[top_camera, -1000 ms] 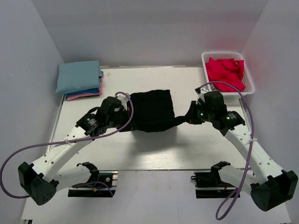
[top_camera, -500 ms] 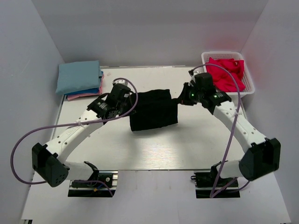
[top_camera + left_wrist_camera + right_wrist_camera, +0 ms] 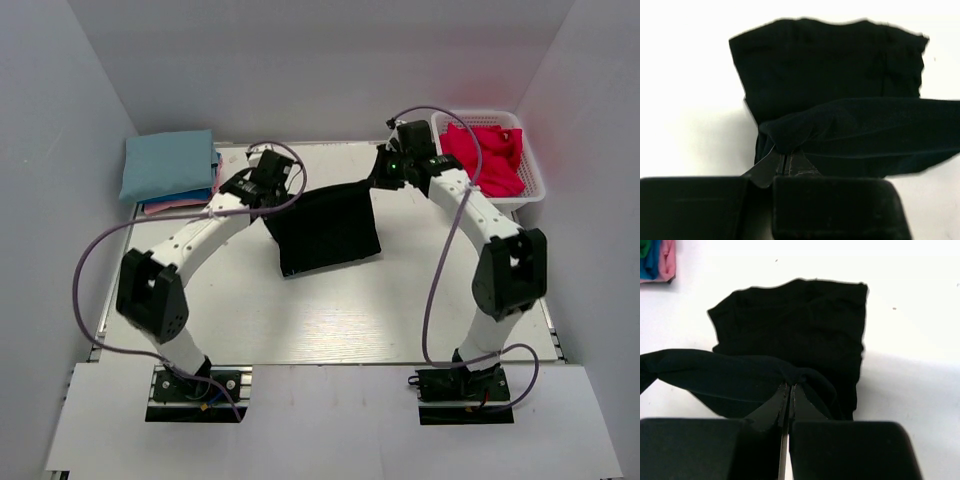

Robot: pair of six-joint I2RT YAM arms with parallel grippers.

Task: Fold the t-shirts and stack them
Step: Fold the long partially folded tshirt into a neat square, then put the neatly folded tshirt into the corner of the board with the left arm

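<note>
Black t-shirt on the table, near the folded stack, near edge lifted. Left gripper and right gripper each pinch a near corner. Cloth looks soft, limp and light. Hold it at the corners, or it likely sags.

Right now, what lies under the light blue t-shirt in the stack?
Under the light blue t-shirt only edges show: a blue t-shirt, then a pink t-shirt lowest. The rest is covered.
</note>
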